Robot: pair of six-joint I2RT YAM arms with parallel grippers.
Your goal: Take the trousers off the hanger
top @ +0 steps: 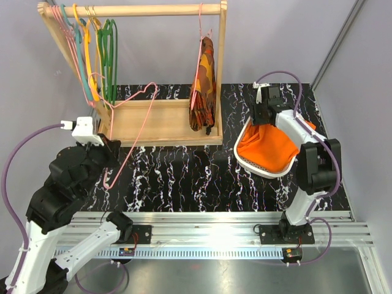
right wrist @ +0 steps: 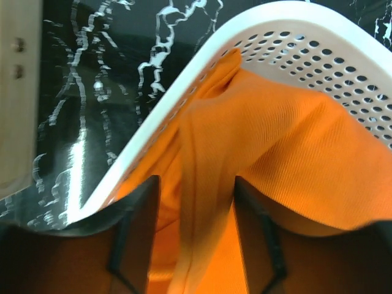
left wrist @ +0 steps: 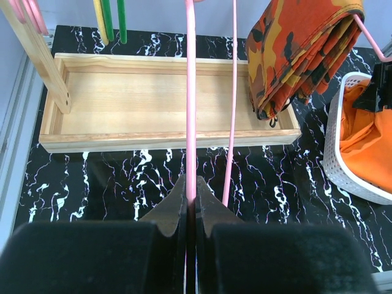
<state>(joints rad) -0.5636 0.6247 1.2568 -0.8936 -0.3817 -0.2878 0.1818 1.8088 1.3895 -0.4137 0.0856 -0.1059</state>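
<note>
The pink wire hanger (top: 131,131) is bare and is held up in the air in front of the rack. My left gripper (top: 109,146) is shut on one of its wires; the left wrist view shows the jaws (left wrist: 191,187) pinching the pink wire (left wrist: 190,92). The plain orange trousers (top: 266,150) lie bunched in the white basket (top: 244,160). My right gripper (top: 262,115) hangs over the basket's far end. In the right wrist view it (right wrist: 196,205) is open, with a ridge of the orange cloth (right wrist: 294,141) between the fingers.
A wooden rack (top: 165,122) with a tray base stands at the back left. It carries several coloured hangers (top: 98,55) and a patterned garment (top: 203,86) on another pink hanger. The basket rim (right wrist: 184,92) is close to my right fingers.
</note>
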